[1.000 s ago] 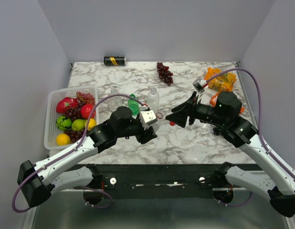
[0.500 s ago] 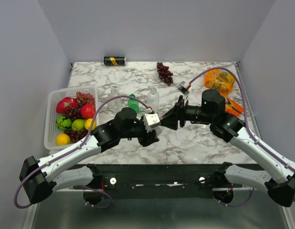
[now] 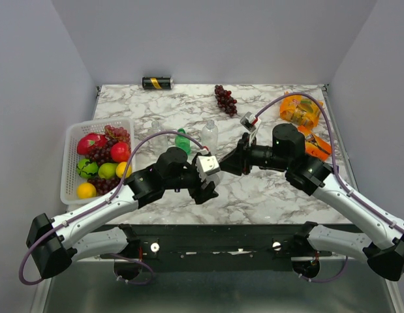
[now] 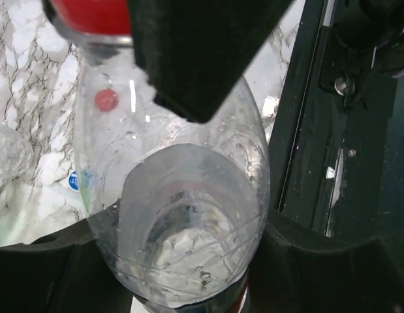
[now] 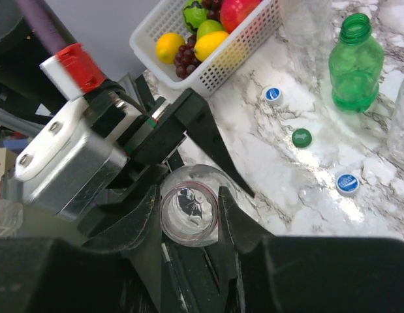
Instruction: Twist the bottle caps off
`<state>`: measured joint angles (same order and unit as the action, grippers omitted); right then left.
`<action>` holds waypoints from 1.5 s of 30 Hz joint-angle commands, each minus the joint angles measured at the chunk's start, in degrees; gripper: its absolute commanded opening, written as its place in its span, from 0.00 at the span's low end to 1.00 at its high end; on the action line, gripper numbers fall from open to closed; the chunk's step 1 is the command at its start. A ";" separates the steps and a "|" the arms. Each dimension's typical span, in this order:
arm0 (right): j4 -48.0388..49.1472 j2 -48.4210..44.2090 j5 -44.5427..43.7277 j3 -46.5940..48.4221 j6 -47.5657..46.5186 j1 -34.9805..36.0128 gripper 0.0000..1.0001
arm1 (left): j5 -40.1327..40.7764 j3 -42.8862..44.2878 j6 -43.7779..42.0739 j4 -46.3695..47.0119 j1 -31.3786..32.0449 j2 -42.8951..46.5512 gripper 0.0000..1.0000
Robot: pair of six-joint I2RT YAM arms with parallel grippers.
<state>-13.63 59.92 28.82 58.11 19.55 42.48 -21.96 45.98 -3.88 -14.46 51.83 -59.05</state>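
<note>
A clear bottle (image 4: 182,215) hangs between my two grippers above the table's near edge. Its mouth is bare, with a red ring round the neck. My right gripper (image 5: 188,210) is shut on that neck; one right finger (image 4: 188,59) crosses the left wrist view. The left gripper (image 4: 182,267) stands open, jaws spread round the bottle's body. A red cap (image 4: 107,100) lies on the marble. Behind stand an uncapped green bottle (image 5: 356,65) and a clear bottle (image 3: 209,135). A green cap (image 5: 301,137) and two blue-white caps (image 5: 273,94) (image 5: 347,183) lie loose.
A white basket (image 3: 66,171) of fruit sits at the left. A black-and-gold can (image 3: 156,83) lies at the back edge, with dark grapes (image 3: 225,99) to its right. Orange snack packets (image 3: 299,111) lie at the back right.
My right arm has swung left to the bottle and its jaws have shut on the neck. The left jaws, shut on the bottle's body before, have spread apart.
</note>
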 commanded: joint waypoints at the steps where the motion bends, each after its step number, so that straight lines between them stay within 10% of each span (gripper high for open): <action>1: -2.18 -1.82 -7.45 -0.27 -0.30 0.85 0.01 | 0.86 0.34 -0.95 2.15 0.20 0.60 0.98; 19: -5.80 1.77 -43.57 1.65 -8.48 -7.06 0.01 | 13.95 -0.27 3.17 3.74 0.02 5.61 0.99; 45: 12.92 25.15 -42.44 6.14 -11.20 -10.57 0.01 | 28.72 1.13 11.09 1.80 -14.30 9.57 0.99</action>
<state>-5.19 83.09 -14.72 61.19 8.91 32.10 4.93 45.98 6.52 -12.21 37.82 -49.01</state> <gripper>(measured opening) 0.381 0.988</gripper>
